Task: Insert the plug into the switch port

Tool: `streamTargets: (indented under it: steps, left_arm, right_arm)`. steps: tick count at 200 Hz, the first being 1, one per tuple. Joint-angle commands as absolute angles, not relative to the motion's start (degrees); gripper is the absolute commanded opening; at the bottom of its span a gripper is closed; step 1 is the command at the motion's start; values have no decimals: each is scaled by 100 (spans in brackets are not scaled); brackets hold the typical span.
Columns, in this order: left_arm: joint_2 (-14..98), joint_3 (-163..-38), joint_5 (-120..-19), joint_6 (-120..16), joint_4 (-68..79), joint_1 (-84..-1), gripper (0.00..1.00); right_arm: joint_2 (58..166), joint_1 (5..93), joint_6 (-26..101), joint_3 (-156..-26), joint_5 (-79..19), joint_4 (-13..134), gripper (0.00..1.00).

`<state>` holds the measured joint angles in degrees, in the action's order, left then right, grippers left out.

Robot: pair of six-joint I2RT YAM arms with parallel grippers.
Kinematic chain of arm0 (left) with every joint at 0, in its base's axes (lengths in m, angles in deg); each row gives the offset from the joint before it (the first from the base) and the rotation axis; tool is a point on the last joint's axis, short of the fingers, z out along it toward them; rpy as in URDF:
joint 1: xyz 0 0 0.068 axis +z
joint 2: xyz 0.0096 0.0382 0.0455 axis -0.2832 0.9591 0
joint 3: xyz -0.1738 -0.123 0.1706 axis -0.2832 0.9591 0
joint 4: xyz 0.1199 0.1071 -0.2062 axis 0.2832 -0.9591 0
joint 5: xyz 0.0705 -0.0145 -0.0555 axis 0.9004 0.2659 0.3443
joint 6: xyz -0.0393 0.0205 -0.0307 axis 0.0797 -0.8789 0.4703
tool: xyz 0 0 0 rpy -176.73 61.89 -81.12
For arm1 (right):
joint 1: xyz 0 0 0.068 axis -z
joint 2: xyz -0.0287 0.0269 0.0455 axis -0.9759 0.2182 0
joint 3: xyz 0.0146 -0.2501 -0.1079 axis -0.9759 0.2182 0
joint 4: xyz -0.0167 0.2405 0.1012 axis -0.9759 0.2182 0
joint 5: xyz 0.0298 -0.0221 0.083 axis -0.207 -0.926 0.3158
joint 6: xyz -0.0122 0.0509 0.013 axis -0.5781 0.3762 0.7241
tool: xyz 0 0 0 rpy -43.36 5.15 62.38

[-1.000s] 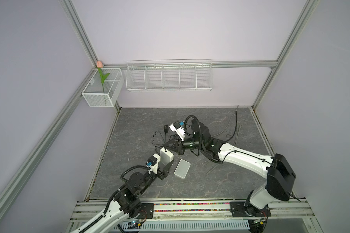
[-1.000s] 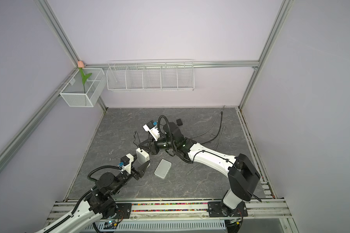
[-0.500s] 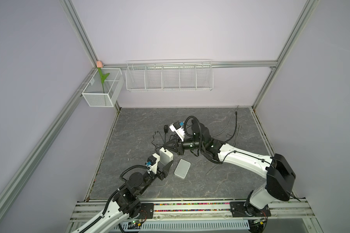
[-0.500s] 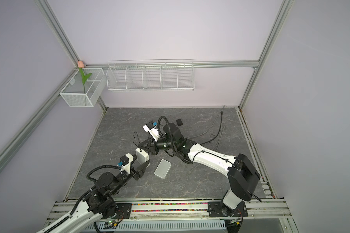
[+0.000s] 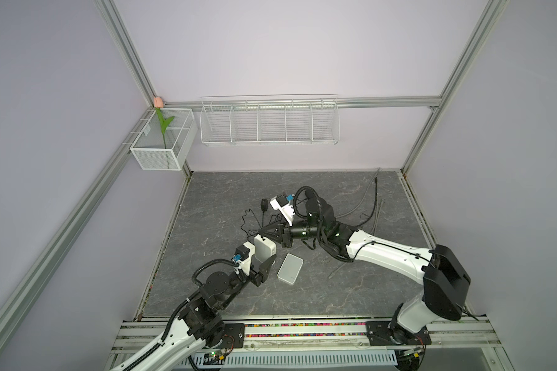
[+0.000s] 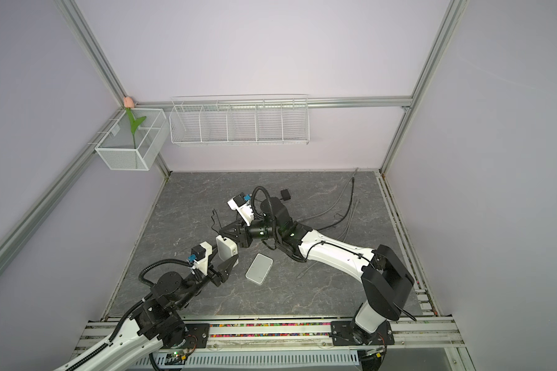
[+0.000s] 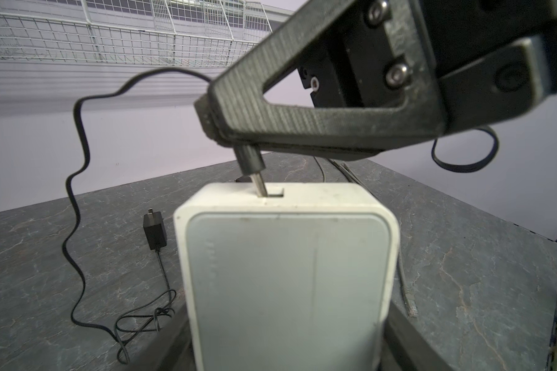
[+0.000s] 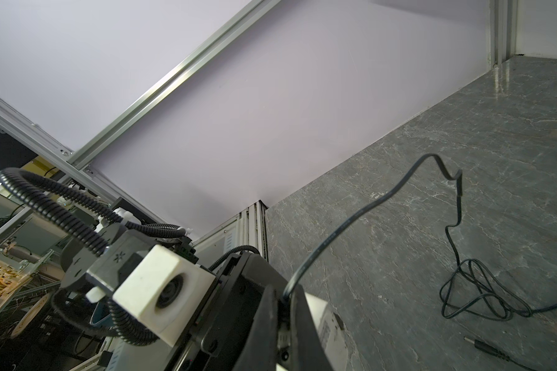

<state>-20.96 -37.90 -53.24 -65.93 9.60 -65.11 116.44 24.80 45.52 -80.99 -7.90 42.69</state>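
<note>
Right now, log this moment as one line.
left jaws: gripping switch | right jaws: shut on plug | plug: tip at port, tilted, not seated | white box: lying flat

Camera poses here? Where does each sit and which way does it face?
Top views: high above the front rail, looking down toward the back wall; left arm cut off by the bottom edge, left gripper round the switch, right gripper at its far end.
Left wrist: on the left arm, facing along the switch toward the wire shelf; own fingers barely show; right gripper shut on the plug.
Right wrist: on the right arm, facing the left arm's camera; own fingers clamp the cable's end.
Shared: both wrist views see the switch and cable.
</note>
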Motion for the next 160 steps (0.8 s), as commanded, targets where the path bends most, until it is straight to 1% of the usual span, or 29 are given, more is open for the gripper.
streamTargets:
  steps: [1,57,160]
  left_arm:
    - [-2154,-4174,-5368,-6573,1415,-6564,0]
    - [-2137,-4214,-5365,-6511,1367,-6581,0]
    - [-2006,-4266,-5409,-6352,1498,-6615,0]
  right_arm:
    - [11669,2440,4574,-7949,-938,4383,7]
    - [11663,2434,4491,-7927,-1180,4452,7]
    - [11717,2440,4498,-7721,-1188,4095,7]
